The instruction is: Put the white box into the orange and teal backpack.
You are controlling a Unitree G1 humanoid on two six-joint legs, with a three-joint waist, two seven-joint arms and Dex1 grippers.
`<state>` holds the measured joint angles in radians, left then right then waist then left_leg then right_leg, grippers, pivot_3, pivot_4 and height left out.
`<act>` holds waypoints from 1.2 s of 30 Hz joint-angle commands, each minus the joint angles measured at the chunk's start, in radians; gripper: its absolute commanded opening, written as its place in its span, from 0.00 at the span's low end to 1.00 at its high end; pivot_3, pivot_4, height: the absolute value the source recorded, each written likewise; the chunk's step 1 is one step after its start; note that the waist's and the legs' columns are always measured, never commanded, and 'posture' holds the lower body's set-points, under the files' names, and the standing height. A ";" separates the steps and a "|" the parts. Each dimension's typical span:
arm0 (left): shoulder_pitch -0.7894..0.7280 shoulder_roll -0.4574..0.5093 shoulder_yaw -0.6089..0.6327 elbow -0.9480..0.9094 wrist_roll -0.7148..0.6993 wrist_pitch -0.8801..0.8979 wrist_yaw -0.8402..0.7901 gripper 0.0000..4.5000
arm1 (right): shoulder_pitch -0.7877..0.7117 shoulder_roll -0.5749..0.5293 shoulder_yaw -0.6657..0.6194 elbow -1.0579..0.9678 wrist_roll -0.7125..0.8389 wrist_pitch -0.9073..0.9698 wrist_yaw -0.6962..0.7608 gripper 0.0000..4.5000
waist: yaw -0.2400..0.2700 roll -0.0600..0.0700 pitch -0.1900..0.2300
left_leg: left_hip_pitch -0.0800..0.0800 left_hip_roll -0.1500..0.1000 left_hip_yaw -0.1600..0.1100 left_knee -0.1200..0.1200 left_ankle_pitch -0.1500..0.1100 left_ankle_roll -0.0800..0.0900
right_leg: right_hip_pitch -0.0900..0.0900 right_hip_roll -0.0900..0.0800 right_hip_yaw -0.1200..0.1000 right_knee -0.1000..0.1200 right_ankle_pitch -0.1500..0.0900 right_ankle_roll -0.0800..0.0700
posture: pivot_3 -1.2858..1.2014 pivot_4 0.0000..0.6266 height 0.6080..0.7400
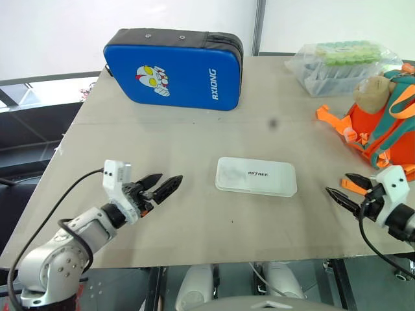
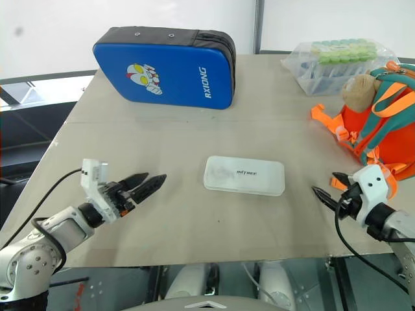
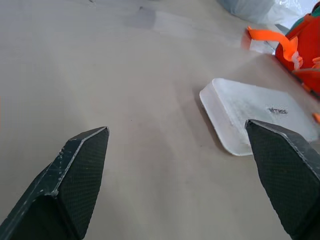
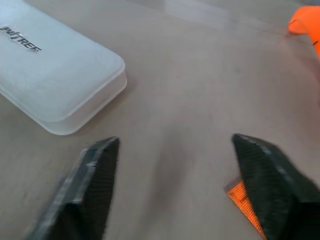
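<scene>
I read "RXIONG" on the blue case [image 1: 174,69] at the table's [image 1: 194,142] far side. The white box [image 1: 256,176] lies flat mid-table between my grippers, its small dark lettering ending in "TREE". The backpack [image 1: 382,123] sits far right, cut off by the frame edge. Left gripper [image 1: 165,183] and right gripper [image 1: 342,188] both spread, holding nothing, bare tabletop around the box.
</scene>
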<state>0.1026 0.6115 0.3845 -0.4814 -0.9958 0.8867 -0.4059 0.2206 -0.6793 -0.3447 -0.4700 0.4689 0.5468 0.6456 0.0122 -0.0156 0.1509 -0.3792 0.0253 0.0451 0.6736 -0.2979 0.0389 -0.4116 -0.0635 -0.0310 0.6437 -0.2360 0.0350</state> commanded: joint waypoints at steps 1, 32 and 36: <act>-0.039 0.023 -0.004 -0.024 -0.035 0.039 0.021 0.76 | -0.030 -0.005 0.049 -0.073 -0.013 0.056 -0.046 0.41 | 0.000 0.000 0.000 | 0.000 0.000 0.000 0.000 0.000 0.000 | 0.000 0.000 0.000 0.000 0.000 0.000 | 0.52 0.24 1.00; -0.501 -0.127 -0.201 0.456 -0.126 0.437 0.089 1.00 | -0.257 0.017 0.387 -0.142 -0.242 0.294 -0.243 0.00 | 0.002 -0.001 0.000 | 0.000 -0.004 -0.001 0.002 0.003 -0.004 | 0.000 0.000 -0.003 0.001 0.000 0.000 | 0.52 0.24 1.00; -0.572 -0.178 -0.291 0.584 -0.049 0.415 -0.011 1.00 | -0.321 0.012 0.470 -0.062 -0.272 0.265 -0.199 0.00 | 0.002 -0.001 -0.001 | -0.001 -0.005 -0.001 0.004 0.003 -0.004 | 0.001 0.000 -0.004 0.002 0.000 0.000 | 0.52 0.24 1.00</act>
<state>-0.4621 0.4568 0.1515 0.0461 -1.0822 1.3005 -0.3728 -0.0717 -0.6616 0.0903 -0.5462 0.2098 0.8413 0.4226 0.0147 -0.0166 0.1497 -0.3796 0.0201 0.0439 0.6778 -0.2952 0.0345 -0.4104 -0.0633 -0.0349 0.6454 -0.2358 0.0352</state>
